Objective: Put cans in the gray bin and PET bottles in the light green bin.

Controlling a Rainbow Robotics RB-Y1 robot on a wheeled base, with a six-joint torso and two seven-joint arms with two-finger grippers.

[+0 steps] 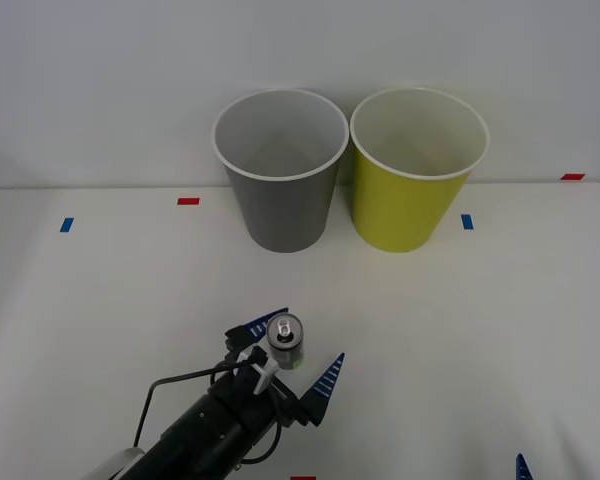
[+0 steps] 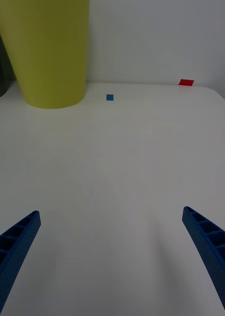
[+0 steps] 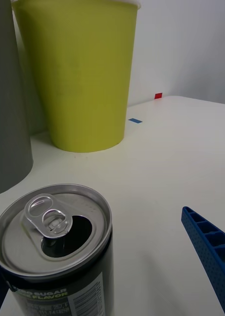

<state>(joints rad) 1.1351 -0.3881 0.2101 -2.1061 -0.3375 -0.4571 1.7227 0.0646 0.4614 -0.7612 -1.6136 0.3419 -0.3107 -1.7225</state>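
A small dark can [image 1: 285,341] with an opened silver top stands upright on the white table, in front of the gray bin [image 1: 280,200]. My left gripper [image 1: 292,355] is open with one blue finger on each side of the can [image 3: 56,247], closer to one finger than the other. The light green bin [image 1: 410,205] stands right of the gray one against the back wall. At the table's front right my right gripper [image 2: 112,256] hangs open over bare table. PET bottles are out of view.
Both bins look empty from above. Small blue tape marks [image 1: 467,221] and red tape marks [image 1: 188,201] lie flat on the table [image 1: 480,330]. The table's right edge curves away past the red mark [image 2: 186,82].
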